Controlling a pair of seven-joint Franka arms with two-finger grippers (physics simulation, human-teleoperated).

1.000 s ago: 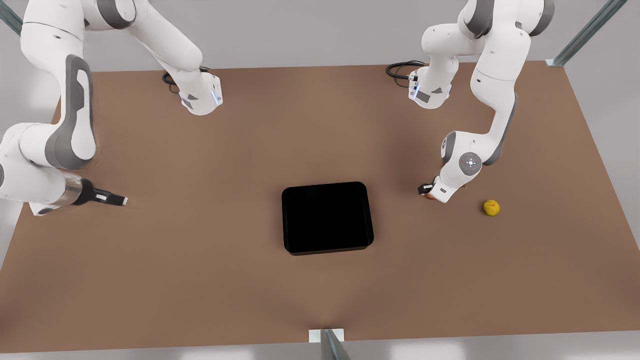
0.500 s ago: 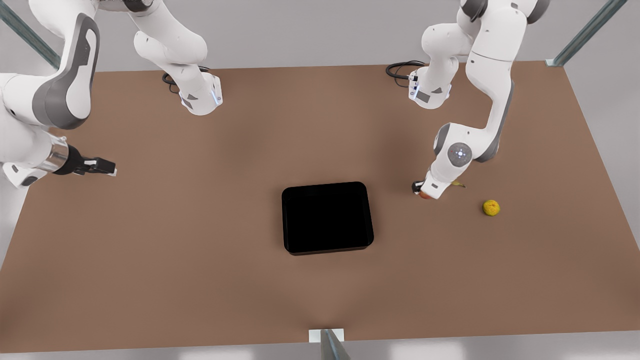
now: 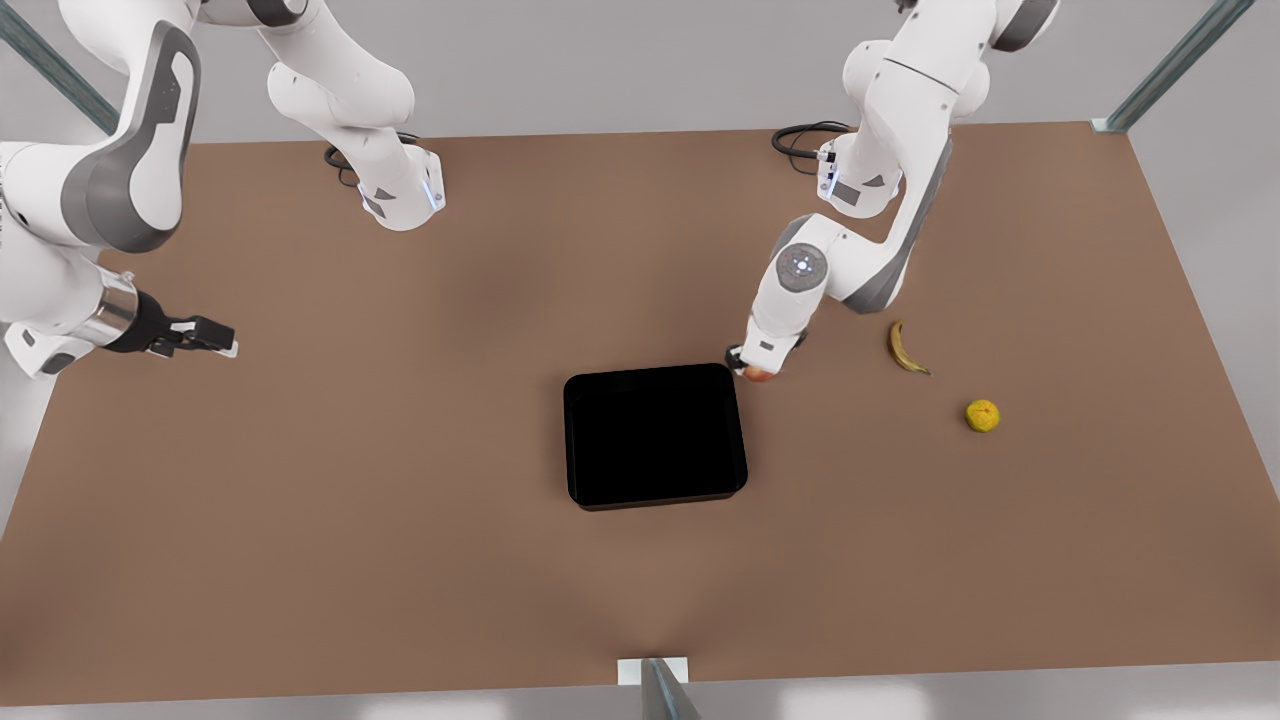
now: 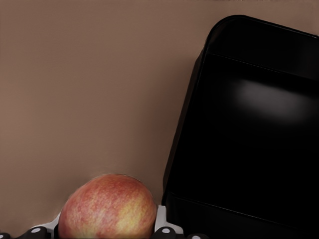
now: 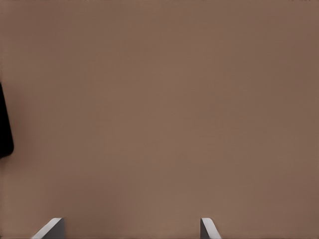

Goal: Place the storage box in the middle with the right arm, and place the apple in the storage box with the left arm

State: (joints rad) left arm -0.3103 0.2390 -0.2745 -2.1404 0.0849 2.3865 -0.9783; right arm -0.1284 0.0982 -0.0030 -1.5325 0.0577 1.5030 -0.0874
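Note:
The glossy black storage box (image 3: 655,373) lies empty at the table's middle, and its corner (image 4: 249,124) shows in the left wrist view. My left gripper (image 3: 752,368) hangs just off the box's far right corner in the front view, shut on the apple (image 3: 760,374). The red-and-yellow apple (image 4: 107,209) sits between the left gripper (image 4: 107,228) fingers, beside the box's wall and outside it. My right gripper (image 3: 222,343) waits open at the front view's left, well away from the box, its fingertips (image 5: 52,228) spread over bare table.
A small browned banana (image 3: 905,348) and a rough yellow-orange citrus (image 3: 982,415) lie on the brown table at the front view's right. Both arm bases (image 3: 400,195) stand at the far edge. A dark edge of the box (image 5: 4,124) shows in the right wrist view.
My left gripper has carried the apple toward the front view's left, up to the box's corner, uncovering the banana. The right gripper drew back toward the left edge, then held still.

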